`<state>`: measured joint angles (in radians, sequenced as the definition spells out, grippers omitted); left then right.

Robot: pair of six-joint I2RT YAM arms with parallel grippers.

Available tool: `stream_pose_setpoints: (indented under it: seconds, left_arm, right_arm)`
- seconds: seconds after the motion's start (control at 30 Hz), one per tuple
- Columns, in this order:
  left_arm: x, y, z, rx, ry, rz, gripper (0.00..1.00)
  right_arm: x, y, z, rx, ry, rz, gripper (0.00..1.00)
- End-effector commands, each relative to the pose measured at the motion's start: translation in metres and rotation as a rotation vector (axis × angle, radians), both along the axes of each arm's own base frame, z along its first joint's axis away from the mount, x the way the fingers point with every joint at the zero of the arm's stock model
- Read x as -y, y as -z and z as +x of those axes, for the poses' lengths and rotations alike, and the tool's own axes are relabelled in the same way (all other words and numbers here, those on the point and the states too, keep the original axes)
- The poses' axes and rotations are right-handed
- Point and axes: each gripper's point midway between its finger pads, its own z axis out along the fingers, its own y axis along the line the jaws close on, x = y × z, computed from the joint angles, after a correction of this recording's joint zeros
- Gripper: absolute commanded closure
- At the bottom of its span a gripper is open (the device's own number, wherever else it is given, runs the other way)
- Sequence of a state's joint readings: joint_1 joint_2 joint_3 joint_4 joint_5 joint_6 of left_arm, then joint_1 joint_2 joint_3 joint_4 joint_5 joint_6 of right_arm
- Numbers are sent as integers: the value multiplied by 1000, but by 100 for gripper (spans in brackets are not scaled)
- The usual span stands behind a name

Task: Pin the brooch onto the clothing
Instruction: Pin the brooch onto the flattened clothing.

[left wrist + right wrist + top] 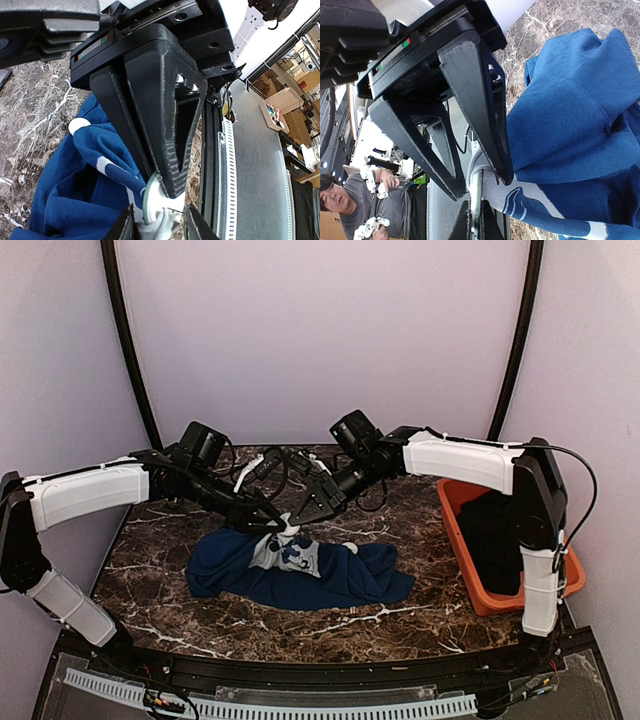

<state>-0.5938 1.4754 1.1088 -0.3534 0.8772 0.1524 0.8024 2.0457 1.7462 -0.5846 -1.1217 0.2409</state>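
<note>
R gripper fully closed on tiny stiff brooch, prob. slippery, best nipped at rim; L gripper, half-closed, pinches limp clothing.

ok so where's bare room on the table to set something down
Bare marble left of the shirt, a strip along the near edge, and a gap before the bin. Crowded at the shirt's far edge, where the left claw and right claw meet at the brooch.

Right hand tight on brooch
</note>
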Motion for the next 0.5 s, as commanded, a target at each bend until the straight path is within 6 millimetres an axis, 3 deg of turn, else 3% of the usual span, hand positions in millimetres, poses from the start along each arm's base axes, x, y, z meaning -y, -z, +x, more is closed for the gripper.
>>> stream_pose_setpoints:
  seconds: [0.0,0.47]
  left_arm:
    - [-3,-6,-5,20,8,-2,68]
    - [-2,-17,-9,-7,42,-79,65]
  right_arm:
    - [1,-13,-3,27,-15,37,100]
    - [2,-8,-2,27,-9,27,100]
